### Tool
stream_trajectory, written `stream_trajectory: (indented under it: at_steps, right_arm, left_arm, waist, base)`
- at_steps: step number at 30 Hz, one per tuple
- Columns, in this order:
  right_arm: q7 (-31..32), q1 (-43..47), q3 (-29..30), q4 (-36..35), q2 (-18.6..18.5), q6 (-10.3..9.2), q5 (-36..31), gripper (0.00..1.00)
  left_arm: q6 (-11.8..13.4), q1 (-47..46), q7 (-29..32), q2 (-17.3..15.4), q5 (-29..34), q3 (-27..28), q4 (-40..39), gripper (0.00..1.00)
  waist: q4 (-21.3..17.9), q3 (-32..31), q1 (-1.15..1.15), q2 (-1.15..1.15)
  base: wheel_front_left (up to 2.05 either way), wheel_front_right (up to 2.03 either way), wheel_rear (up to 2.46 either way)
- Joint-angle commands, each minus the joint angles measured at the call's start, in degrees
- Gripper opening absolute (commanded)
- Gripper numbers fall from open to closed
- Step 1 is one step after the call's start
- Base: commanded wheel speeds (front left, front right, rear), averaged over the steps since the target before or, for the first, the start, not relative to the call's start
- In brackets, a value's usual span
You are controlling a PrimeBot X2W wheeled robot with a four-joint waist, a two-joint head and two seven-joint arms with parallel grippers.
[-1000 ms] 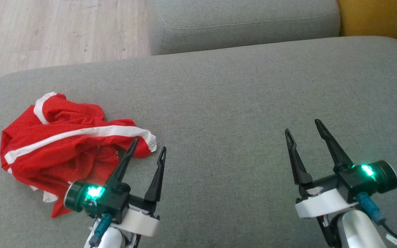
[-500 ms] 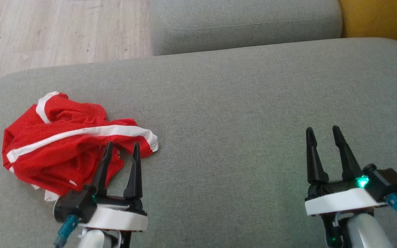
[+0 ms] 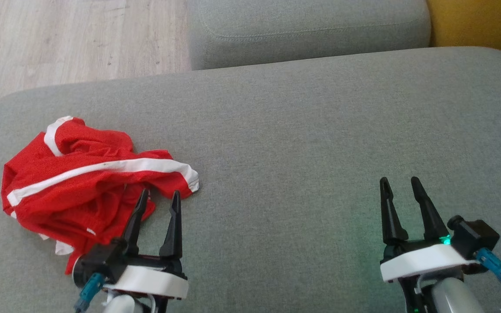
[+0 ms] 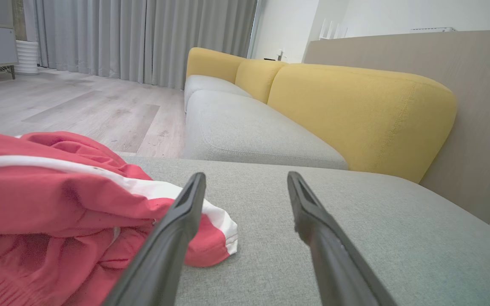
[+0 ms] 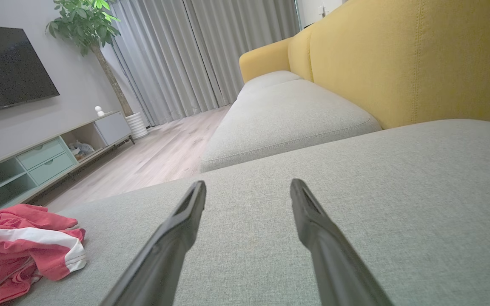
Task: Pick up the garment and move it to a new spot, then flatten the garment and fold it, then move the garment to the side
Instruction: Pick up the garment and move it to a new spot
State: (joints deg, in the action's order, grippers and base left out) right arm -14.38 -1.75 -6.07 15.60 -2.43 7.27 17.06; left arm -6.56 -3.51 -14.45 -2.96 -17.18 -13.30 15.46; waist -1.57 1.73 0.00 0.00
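garment [image 3: 81, 182] crumpled on cushion [image 3: 302, 130] | left fingers [image 3: 173, 226] spread at its hem | right fingers [image 3: 389, 213] spread, well apart

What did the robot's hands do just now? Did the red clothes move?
The left gripper and right gripper twisted level and pulled back a little; the left slid toward the red garment. Both stayed open, holding nothing. The garment stayed crumpled on the grey cushion.

1 garment [image 3: 76, 191]; left gripper [image 3: 159, 192] + right gripper [image 3: 399, 180], 2 fingers [image 3: 173, 226] ea.; 2 grey cushions [image 3: 302, 130], poss. 3.
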Motion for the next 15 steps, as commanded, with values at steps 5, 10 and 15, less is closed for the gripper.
stream_trajectory:
  at_steps: [5,10,15]
  right_arm:
    - [-0.62,-2.78,-1.31,-1.94,-0.44,0.22,-0.47,1.00]
    - [-0.62,-2.57,-1.28,-2.23,-0.44,0.22,-0.70,1.00]
    - [-0.62,-2.56,-1.92,-2.62,-0.44,0.22,-0.97,1.00]
  left_arm:
    - [-0.17,-2.92,-0.55,0.07,-0.46,1.60,-1.96,1.00]
    - [0.29,-3.12,-0.55,0.08,-0.44,1.89,-2.29,1.00]
    - [1.15,-3.26,-0.55,0.08,0.12,3.01,-2.53,1.00]
  waist:
    - [0.18,0.17,0.00,0.00]
    - [1.19,0.26,0.00,0.00]
    - [2.83,0.41,0.00,0.00]
  base:
    - [0.00,0.00,0.00]
    - [0.00,0.00,0.00]
    - [0.00,0.00,0.00]
